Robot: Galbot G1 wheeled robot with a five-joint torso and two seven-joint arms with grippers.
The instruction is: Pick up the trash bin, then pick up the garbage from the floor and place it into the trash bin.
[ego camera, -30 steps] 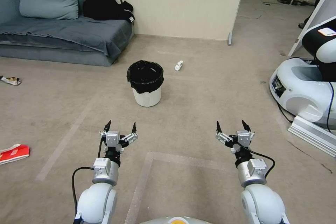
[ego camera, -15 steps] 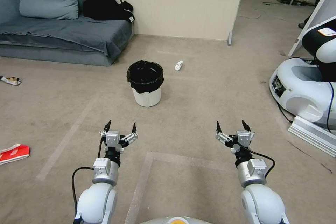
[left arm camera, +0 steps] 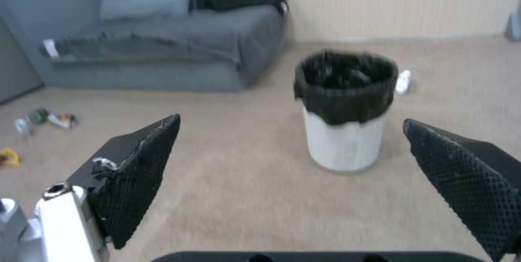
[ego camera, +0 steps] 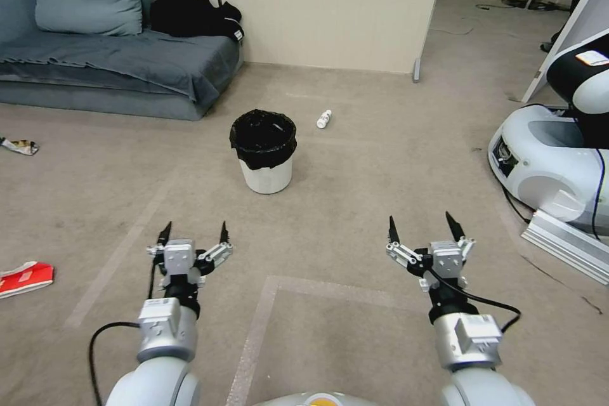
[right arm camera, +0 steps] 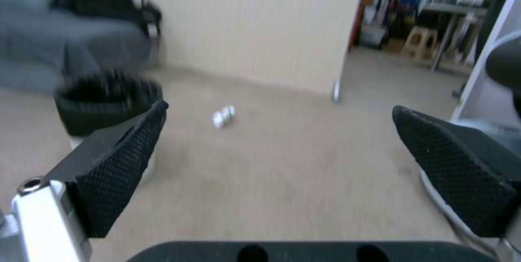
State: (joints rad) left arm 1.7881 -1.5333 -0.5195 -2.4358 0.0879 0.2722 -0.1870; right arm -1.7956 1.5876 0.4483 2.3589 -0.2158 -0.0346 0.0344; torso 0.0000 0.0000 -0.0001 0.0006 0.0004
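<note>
Left gripper (ego camera: 193, 233) and right gripper (ego camera: 423, 227) hover above the carpet (ego camera: 355, 203), near the robot, jaws spread wide, holding and touching nothing. A flattened red carton (ego camera: 24, 278) lies at near left. The trash bin (ego camera: 264, 151), white with a black liner, stands upright farther ahead. A small white bottle (ego camera: 324, 118) lies just beyond it, to the right. A foil wrapper (ego camera: 19, 146) lies far left, before the grey sofa (ego camera: 114, 57).

One trash bin (ego camera: 263, 149), one white bottle (ego camera: 324, 118), one red carton (ego camera: 24, 278), one foil wrapper (ego camera: 19, 146), two grippers, left gripper (ego camera: 194, 233), right gripper (ego camera: 423, 228)
</note>
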